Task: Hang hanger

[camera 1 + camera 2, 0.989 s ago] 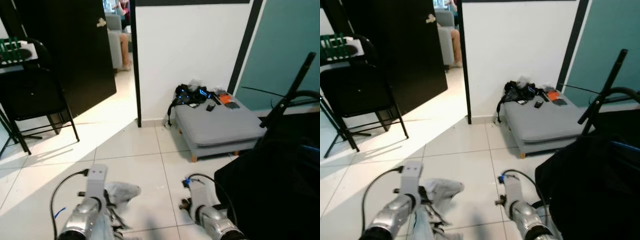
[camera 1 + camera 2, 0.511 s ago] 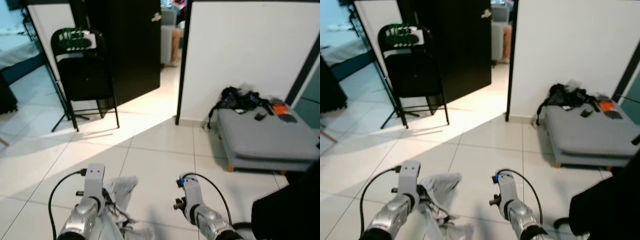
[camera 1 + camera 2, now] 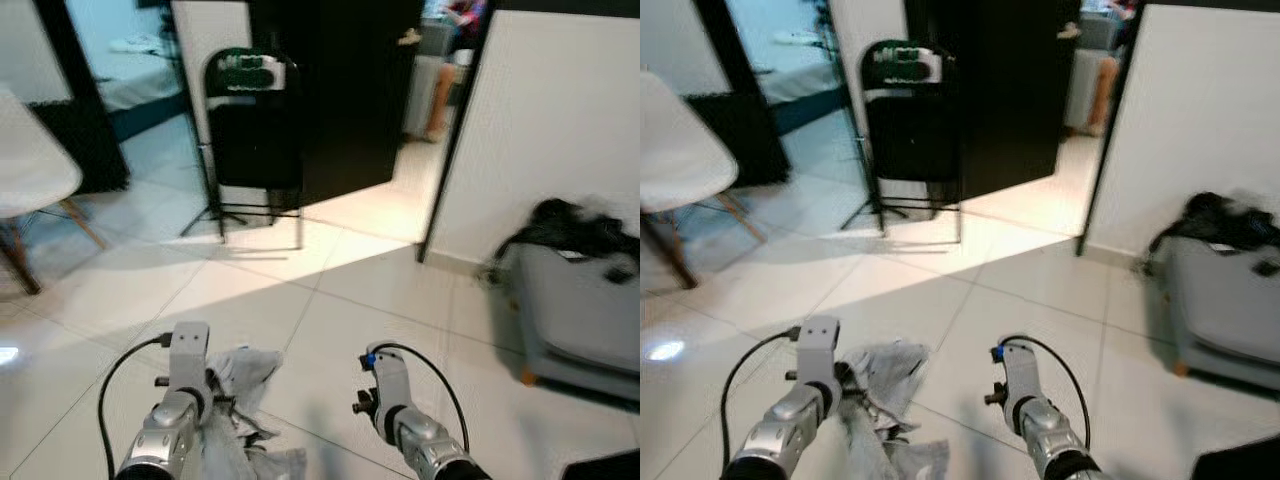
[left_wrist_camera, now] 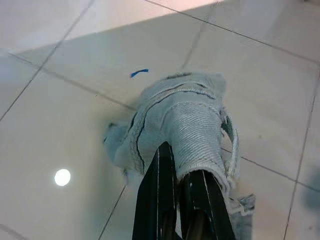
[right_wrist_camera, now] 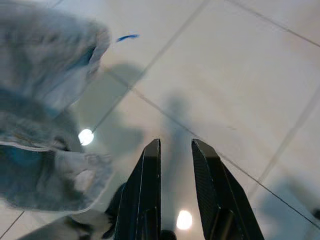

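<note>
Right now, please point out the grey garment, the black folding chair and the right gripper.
grey garment [image 4: 190, 125], left wrist view, on the ribbed fabric above the fingers.
black folding chair [image 3: 258, 145], left eye view, on the middle of its backrest.
right gripper [image 5: 175, 165], right wrist view, midway between its fingertips.

Two silver arms reached over the tiled floor [image 3: 970, 300], the left arm [image 3: 790, 415] carrying grey cloth [image 3: 880, 375]. A black folding chair [image 3: 908, 130] stood far left, a grey ottoman [image 3: 1225, 310] right.
</note>
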Available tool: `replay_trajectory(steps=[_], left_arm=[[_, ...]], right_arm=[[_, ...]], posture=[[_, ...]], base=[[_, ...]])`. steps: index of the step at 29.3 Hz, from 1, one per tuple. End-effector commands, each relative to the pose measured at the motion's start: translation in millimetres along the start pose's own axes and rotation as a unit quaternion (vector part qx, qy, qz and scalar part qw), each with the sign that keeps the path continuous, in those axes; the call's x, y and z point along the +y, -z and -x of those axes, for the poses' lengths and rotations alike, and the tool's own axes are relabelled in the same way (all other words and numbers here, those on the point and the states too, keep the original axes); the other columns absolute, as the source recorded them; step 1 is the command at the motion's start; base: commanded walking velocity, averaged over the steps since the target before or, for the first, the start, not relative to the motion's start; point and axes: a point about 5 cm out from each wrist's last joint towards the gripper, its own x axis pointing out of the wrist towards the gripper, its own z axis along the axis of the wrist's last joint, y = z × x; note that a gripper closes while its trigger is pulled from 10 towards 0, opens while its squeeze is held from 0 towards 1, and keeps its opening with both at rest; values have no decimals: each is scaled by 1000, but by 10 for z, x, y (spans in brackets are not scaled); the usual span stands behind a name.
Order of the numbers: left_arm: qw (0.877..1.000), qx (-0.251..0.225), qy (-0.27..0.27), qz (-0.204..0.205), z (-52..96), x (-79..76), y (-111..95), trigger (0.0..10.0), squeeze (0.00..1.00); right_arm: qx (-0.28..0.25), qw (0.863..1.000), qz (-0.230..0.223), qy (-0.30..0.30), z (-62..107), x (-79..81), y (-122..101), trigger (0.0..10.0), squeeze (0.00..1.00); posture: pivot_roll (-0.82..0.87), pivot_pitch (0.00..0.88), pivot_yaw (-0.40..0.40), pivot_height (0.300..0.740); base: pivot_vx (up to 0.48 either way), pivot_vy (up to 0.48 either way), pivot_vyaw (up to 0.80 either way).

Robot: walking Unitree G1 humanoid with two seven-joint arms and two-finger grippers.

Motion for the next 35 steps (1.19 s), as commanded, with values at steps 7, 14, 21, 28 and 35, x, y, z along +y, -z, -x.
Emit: replay_trajectory(steps=[7, 14, 21, 28, 35], left_arm=[[999, -13, 16, -34, 1, -45, -47, 10000, 0], [999, -27, 20, -14, -7, -52, -118, 10000, 0], [999, -31, 13, -16, -4, -35, -126, 10000, 0], [999, -40, 19, -17, 5, -28, -162, 10000, 0], [998, -47, 17, -24, 2, -29, -179, 10000, 0]], right_arm=[[-6, 1000, -7, -10, -2, 34, -4, 10000, 0], [-28, 1000, -9, 4, -2, -33, -99, 10000, 0], [-43, 999, -14, 10, -5, -59, -167, 10000, 0], [-57, 998, -16, 8, -12, -53, -241, 10000, 0], [-64, 998, -18, 8, -17, -50, -280, 10000, 0]], posture=[[50, 10, 5, 740], [48, 2, 6, 740], [47, 0, 6, 740], [51, 0, 4, 740], [49, 0, 8, 740]], base=[[0, 0, 800], [0, 0, 800], [0, 0, 800], [0, 0, 800], [0, 0, 800]])
